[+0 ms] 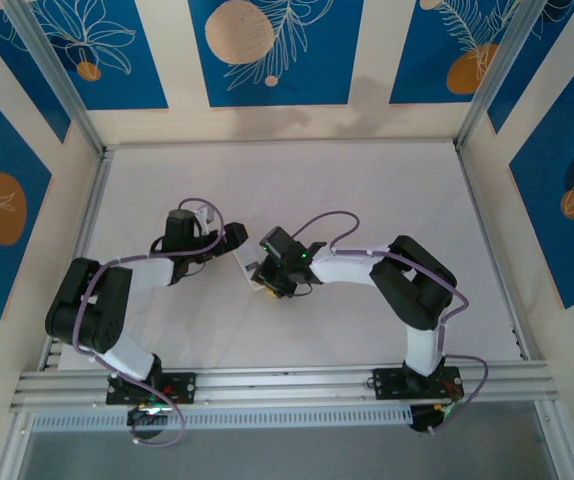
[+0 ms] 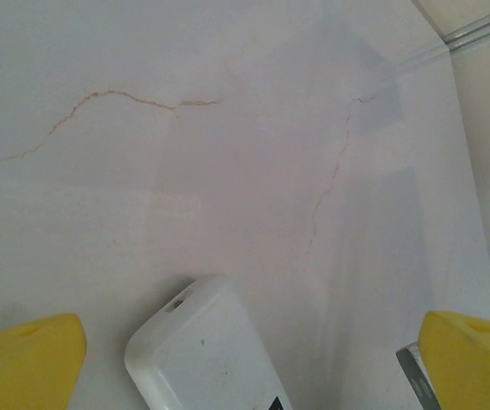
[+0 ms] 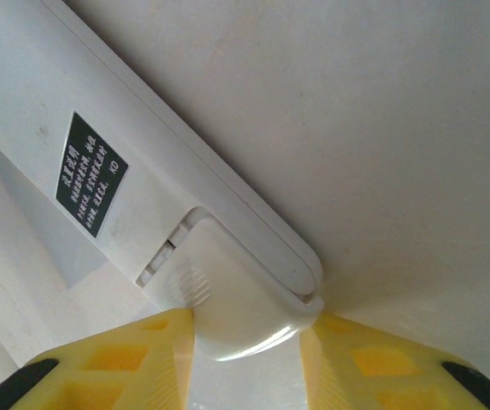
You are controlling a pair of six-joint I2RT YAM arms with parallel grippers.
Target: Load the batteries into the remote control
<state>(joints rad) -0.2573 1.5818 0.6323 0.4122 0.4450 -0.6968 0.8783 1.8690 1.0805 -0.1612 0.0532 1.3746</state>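
Note:
The remote control (image 3: 49, 94) lies back up on the white table, a dark label (image 3: 91, 173) on its back. The ribbed battery cover (image 3: 236, 290) at its end sits slid partly outward. My right gripper (image 3: 247, 359) is shut on this cover, a yellow finger pressed on each side. From above, the remote control (image 1: 242, 262) lies between the right gripper (image 1: 265, 282) and the left gripper (image 1: 229, 240). The remote control's (image 2: 202, 350) other end lies between the wide-apart fingers (image 2: 27, 359) of the open left gripper (image 2: 249, 363), touching neither. The batteries are out of view.
The white tabletop (image 1: 297, 190) carries thin brown cracks (image 2: 142, 98). A metal rail (image 2: 475, 30) runs along the table's edge, with patterned blue walls (image 1: 267, 50) and metal posts around it. Both arm bases sit on the near rail (image 1: 287, 385).

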